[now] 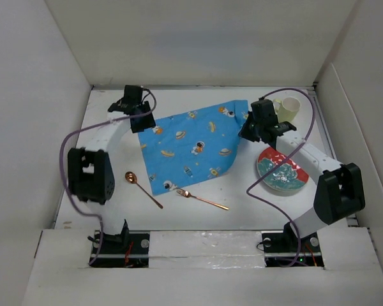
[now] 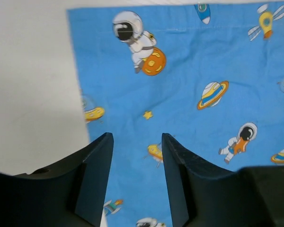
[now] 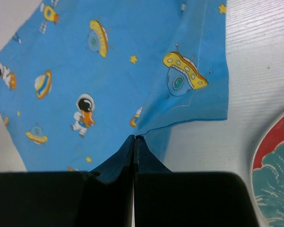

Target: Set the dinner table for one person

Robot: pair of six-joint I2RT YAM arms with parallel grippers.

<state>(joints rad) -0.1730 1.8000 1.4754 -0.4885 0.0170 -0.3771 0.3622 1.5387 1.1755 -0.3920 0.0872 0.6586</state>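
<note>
One edge only is held: my right tool (image 3: 134, 138) is shut on the space-print cloth (image 3: 109, 71), while my left tool (image 2: 135, 137) gapes empty above it. Pulling now could skew the cloth and drag the fork (image 1: 201, 199) at its near edge.

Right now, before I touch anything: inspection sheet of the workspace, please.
Surface: large flat white dinner table, matte, no spills seen.
Job's things: blue cartoon-print cloth skewed mid-table; copper-coloured metal spoon and fork by its near edge; round red-and-teal plate and cream mug on the right.
Clutter: nothing seen.
End effectors: left end effector open over the cloth's left edge, holding nothing; right end effector shut on a cloth fold.
Cables: purple cables loop beside both arms; the right one runs close to the plate.
Surroundings: plain white walls on three sides.
</note>
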